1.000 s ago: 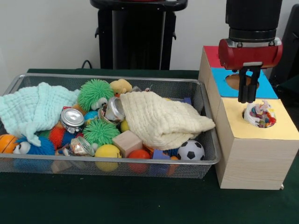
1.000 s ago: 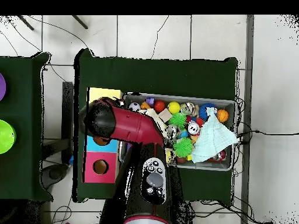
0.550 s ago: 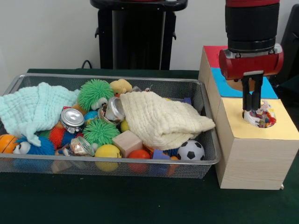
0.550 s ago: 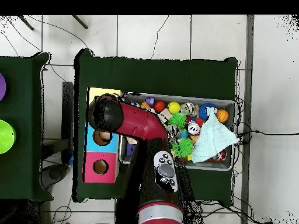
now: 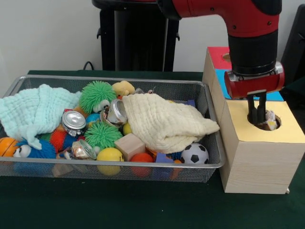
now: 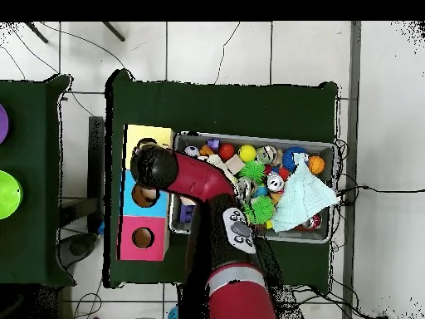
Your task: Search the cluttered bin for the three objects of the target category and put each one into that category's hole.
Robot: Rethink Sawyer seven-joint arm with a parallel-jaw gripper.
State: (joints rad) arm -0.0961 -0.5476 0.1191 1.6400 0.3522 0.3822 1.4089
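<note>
while our black two-fingered gripper [image 5: 258,118], fingers together, pressed a crumpled multicoloured wrapper [image 5: 270,120] into the yellow-topped wooden box's hole [image 5: 265,125], the cluttered wire mesh bin [image 5: 209,107] awaited more searching.

A robotics lab: tiled floor [image 6: 216,54] strewn with cables [image 6: 228,41], green-clothed tables [image 6: 224,104], plain wall [image 5: 47,33].

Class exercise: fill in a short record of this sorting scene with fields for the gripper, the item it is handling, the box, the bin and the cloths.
gripper: gripper lowered into the yellow hole, fingers close together
item: crumpled multicoloured item partly down in that hole
box: wooden box with yellow, blue and red top sections, beside the bin
bin: wire mesh bin full of balls, cans and blocks
cloths: cream cloth and mint cloth draped over the clutter
</note>
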